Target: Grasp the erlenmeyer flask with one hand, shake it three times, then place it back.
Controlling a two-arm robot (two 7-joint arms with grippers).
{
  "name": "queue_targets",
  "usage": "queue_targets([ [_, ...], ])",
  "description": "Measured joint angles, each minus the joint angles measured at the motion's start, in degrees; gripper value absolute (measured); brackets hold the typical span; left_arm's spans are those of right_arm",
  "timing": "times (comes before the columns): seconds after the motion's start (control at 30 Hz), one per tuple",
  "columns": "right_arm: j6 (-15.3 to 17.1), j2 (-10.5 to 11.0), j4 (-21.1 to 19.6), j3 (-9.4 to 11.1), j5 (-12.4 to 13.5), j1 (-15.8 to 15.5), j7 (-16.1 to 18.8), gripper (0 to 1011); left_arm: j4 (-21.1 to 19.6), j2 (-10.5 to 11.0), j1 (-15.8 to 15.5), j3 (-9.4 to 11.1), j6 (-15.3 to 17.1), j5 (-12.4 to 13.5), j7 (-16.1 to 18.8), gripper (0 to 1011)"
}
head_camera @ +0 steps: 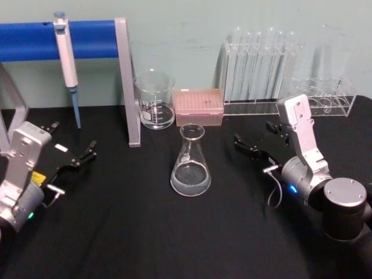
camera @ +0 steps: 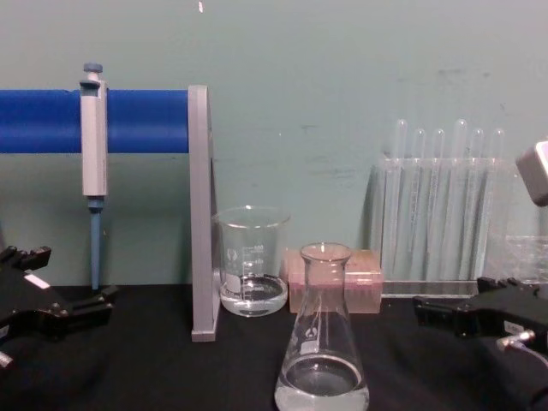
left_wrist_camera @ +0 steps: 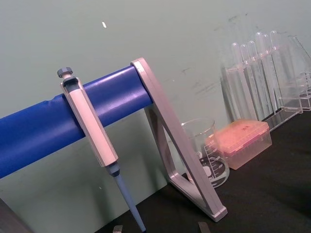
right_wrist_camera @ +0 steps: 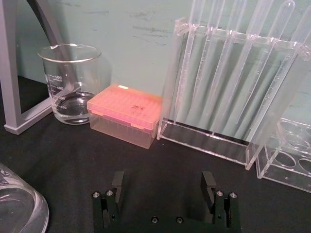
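nothing grasped yet: my right pincer (head_camera: 251,147), jaws apart, waits near the flask (head_camera: 190,164); next i reach in and close around its neck. left pincer (head_camera: 78,160) idles apart.

Clear flask (head_camera: 190,164), seemingly pink box (head_camera: 199,107)

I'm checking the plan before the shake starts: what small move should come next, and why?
Probably bring the right hand leftward toward the erlenmeyer flask. The flask stands upright and untouched on the black table, holding a little liquid. The right hand is open and sits nearer its neck than the left hand, which rests open at the table's left side.
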Motion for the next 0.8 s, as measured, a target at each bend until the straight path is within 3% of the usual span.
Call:
queue_targets([
  [0.8, -0.1, 0.1, 0.0, -0.1, 0.2, 0.0, 0.0, 1000, 0.0, 0.0, 0.0, 0.0, 0.0, 0.0, 0.0, 1001],
])
